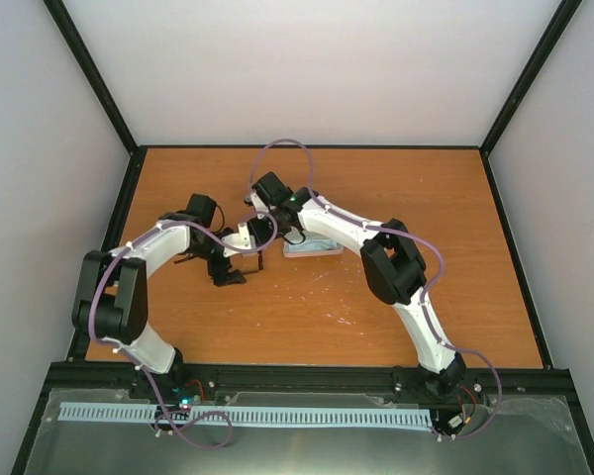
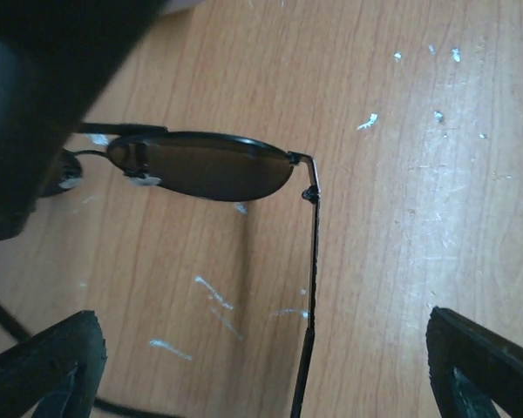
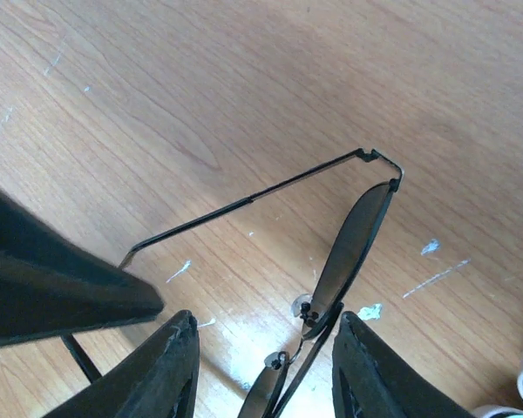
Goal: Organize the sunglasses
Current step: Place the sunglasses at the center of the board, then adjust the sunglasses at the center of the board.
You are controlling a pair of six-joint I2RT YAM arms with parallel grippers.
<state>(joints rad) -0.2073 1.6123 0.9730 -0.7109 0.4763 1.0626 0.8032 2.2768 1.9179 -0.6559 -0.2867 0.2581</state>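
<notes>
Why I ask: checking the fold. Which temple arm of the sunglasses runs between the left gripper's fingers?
The temple arm hinged at the uncovered lens: it runs between the spread fingers of the left gripper. The other arm lies outside them.

No lettering, brand, number or sign is legible anywhere: none on the thin black wire-framed sunglasses [image 2: 200, 165], none on the scuffed brown wooden counter [image 2: 418, 218].

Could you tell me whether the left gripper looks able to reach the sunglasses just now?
Probably yes: the left gripper is open, and the slim arm of the sunglasses runs between its fingers with nothing in the way.
</notes>
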